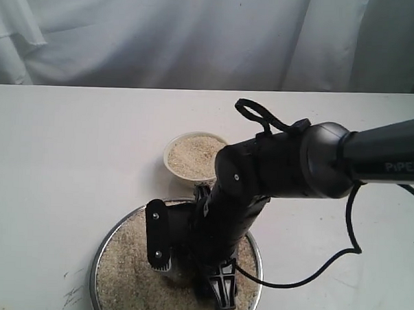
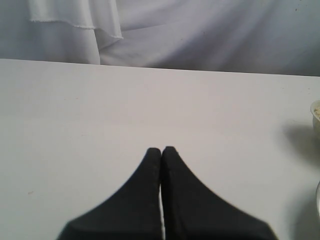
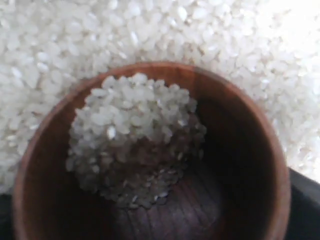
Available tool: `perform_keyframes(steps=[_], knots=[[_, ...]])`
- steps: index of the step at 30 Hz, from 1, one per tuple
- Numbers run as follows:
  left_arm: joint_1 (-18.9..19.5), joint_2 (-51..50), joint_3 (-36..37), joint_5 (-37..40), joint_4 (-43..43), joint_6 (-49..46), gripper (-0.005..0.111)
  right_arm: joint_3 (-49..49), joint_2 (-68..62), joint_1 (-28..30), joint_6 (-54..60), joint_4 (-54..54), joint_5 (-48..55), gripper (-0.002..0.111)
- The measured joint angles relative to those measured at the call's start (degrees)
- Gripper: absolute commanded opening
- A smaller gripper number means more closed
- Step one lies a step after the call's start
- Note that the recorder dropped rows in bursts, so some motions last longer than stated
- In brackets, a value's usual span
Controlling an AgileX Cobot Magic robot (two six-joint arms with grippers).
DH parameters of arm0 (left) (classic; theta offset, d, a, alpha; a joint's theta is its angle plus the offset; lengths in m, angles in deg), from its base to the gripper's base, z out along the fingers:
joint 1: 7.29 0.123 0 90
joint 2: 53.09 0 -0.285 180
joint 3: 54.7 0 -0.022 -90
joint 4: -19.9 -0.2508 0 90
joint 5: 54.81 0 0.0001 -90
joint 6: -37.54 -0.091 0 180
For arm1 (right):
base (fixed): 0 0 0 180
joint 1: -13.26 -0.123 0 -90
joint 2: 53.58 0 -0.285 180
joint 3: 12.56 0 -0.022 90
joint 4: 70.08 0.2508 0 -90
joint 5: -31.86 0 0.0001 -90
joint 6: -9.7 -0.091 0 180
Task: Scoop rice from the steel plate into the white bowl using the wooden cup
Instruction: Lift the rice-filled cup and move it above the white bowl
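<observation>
right end effector grips the wooden cup w/ jaws wide round it, low in the rice on the steel plate; cup partly full. left end effector pinched closed. risk: tilting early en route to the white bowl spills grains onto the surface.

A plain white matte tabletop fills the lower part of the exterior view, its far edge running straight across. Behind it a white draped cloth curtain hangs in soft vertical folds and closes off the whole back. In the left wrist view a loose stitched hem of that cloth hangs above the far edge. Faint dark scuff marks show near the front left. The light is even and soft, the shadows pale.
</observation>
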Motion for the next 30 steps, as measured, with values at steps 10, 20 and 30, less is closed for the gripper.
perform_keyframes(steps=[10, 20, 30], knots=[[0.0, 0.0, 0.0, 0.0, 0.0, 0.0, 0.000, -2.6, 1.0, 3.2, 0.6, 2.9, 2.3, 0.000], [0.0, 0.0, 0.0, 0.0, 0.0, 0.0, 0.000, -11.7, 2.4, 6.0, 0.3, 0.8, 4.6, 0.000], [0.0, 0.0, 0.0, 0.0, 0.0, 0.0, 0.000, -17.7, 2.6, 6.0, -6.5, -10.6, 4.9, 0.000]])
